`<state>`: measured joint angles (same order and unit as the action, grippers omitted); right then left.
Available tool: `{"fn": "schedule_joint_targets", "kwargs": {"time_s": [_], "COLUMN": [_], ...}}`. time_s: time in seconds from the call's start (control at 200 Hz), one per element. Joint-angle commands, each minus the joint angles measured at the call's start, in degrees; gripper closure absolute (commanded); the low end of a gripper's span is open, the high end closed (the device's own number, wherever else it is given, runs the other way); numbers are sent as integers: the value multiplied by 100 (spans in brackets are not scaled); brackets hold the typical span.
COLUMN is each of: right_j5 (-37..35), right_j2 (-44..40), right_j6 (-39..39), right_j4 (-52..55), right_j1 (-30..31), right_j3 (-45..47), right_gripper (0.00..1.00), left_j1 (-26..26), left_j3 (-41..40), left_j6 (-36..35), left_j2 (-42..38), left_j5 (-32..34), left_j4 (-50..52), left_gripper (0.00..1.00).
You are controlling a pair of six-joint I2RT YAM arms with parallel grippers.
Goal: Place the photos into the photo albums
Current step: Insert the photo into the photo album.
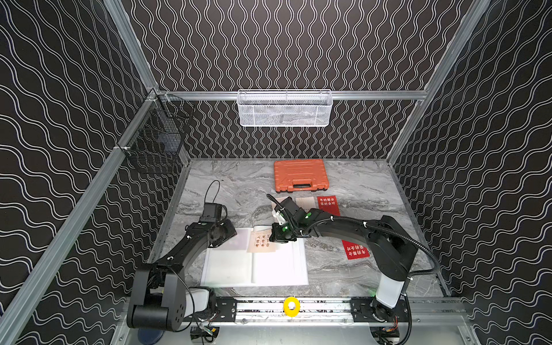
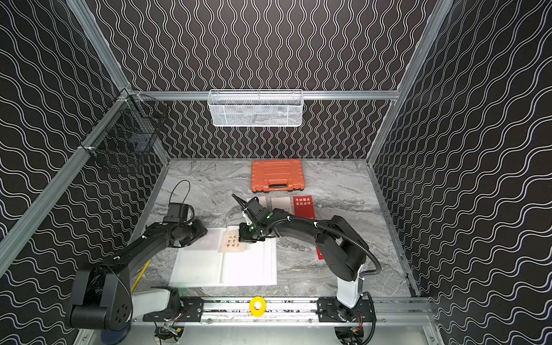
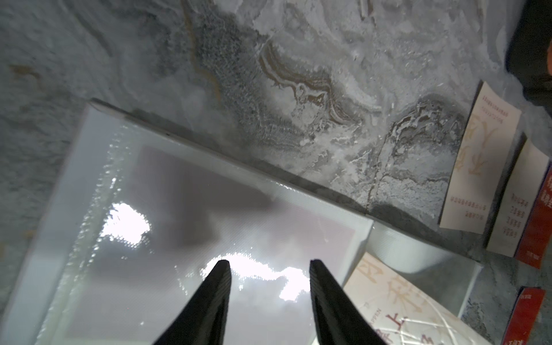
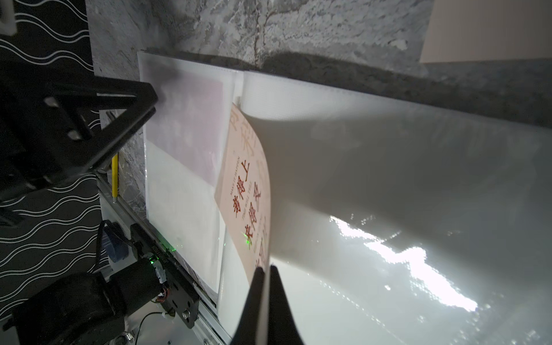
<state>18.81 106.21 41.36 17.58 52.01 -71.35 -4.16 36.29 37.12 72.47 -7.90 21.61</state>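
The large thin white photo album [image 1: 227, 265] lies open at lower centre of both top views, the right gripper [image 4: 265, 268] clamped on a small cream card with red characters [image 1: 260, 242] at the album's upper gutter, the left gripper [image 3: 268, 264] spread above the frame-left page.

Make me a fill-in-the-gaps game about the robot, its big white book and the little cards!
1. The tool case at the back of the table is coloured ___.
2. The photo album lies ___ on the table, with its white pages showing.
3. The ___ gripper pinches the cream card at the album.
4. The big characters printed on that cream card are ___.

Missing words: orange; open; right; red.
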Motion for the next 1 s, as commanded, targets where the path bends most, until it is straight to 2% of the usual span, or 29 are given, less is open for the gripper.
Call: {"fn": "schedule_joint_targets", "kwargs": {"time_s": [0.0,0.235,0.47,0.806,0.996], "right_j5": [140,440,1108,1809,1881], "right_j2": [59,213,657,1179,1425], "right_j6": [21,-35,-376,-637,-594], "right_j4": [-201,-459,-752,-951,-915], "right_j1": [-39,-185,-390,-433,-437], "right_j3": [-10,41,-97,-606,-950], "right_gripper": [100,100,100,100,99], "left_j1": [62,238,345,452,636], "left_j3": [102,158,-33,-217,-357], "left_j6": [-161,-207,-50,14,118], "left_j2": [-95,-136,-237,-413,-445], "left_j5": [73,87,292,550,699], "left_j4": [185,283,160,227,125], "left_gripper": [52,53,53,54,54]}}
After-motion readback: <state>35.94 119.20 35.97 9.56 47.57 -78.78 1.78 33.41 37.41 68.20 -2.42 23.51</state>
